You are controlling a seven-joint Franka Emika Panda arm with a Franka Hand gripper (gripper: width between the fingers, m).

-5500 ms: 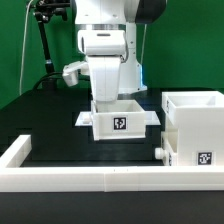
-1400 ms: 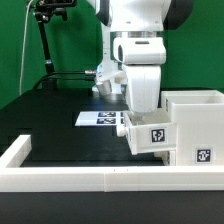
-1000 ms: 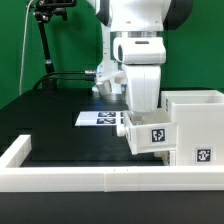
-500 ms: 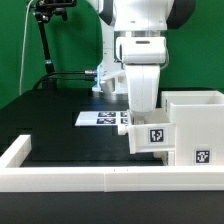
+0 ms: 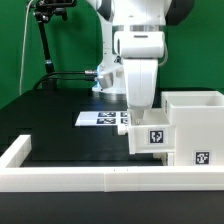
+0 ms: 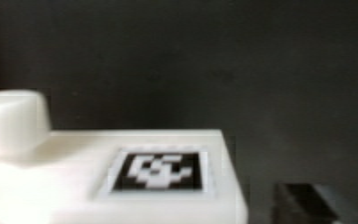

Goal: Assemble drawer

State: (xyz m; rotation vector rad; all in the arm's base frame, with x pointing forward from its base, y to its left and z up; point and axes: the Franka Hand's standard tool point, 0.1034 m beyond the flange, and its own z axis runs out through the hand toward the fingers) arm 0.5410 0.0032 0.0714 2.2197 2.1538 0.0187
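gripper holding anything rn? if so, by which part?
Looks like it has just let go of the small tray, now set against the housing. The gripper comes down into it from above; the jaws are opening and no longer clamp it.

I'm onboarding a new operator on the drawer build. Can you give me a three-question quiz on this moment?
1. True or false: the tray lies flat on the marker board.
2. Where is the tray compared with the housing? A) inside its open top B) against the side facing the exterior view's left C) behind it
3. Fill in: the low white wall runs along the ____ edge of the exterior view.

Key
1. False: the housing holds it up, and the gripper has let go; its fingers are hidden.
2. B
3. bottom
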